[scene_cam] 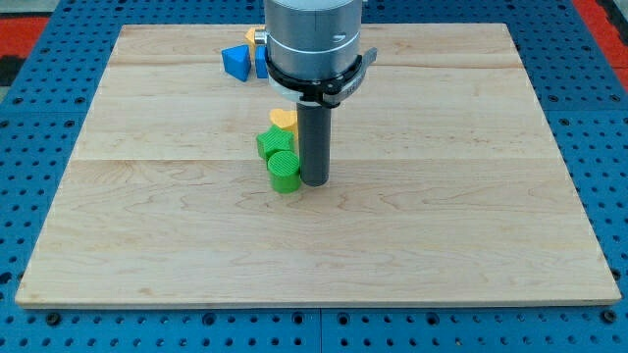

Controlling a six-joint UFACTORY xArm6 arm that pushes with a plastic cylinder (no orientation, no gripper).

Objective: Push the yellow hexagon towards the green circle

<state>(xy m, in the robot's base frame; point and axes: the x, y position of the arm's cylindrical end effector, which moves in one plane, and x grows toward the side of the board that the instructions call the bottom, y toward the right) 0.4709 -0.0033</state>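
Note:
A green circle block lies near the middle of the wooden board. A second green block, shape unclear, touches its upper side. A yellow block, partly hidden by the rod, sits just above that green block; it is a heart. My tip rests on the board right beside the green circle, on its right, touching or almost touching it. Another small yellow block peeks out at the view's top, mostly hidden behind the arm.
Two blue blocks lie near the board's top edge, left of the arm's body, the right one partly hidden by it. The board lies on a blue perforated table.

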